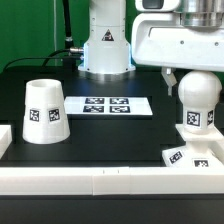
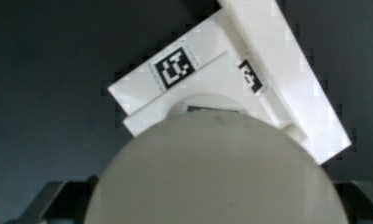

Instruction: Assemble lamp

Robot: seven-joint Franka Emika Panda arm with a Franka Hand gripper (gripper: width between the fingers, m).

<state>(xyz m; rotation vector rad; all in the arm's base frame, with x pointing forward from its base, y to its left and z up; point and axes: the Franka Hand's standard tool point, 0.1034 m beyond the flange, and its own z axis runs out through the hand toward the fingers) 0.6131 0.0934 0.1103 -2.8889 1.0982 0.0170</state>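
The white round-topped bulb [image 1: 198,98] stands upright on the low sloped square base [image 1: 197,148] at the exterior view's right. My gripper [image 1: 190,80] comes down over the bulb's top, with one finger [image 1: 170,80] against its side. In the wrist view the bulb [image 2: 209,165] fills the space between my two dark fingers [image 2: 62,196], and the tagged base [image 2: 227,70] lies behind it. The jaws look shut on the bulb. The conical shade [image 1: 45,110] stands alone at the exterior view's left.
The marker board [image 1: 110,105] lies flat at the table's middle, between shade and base. A white wall [image 1: 100,180] runs along the near edge. The arm's white pedestal [image 1: 105,45] stands at the back.
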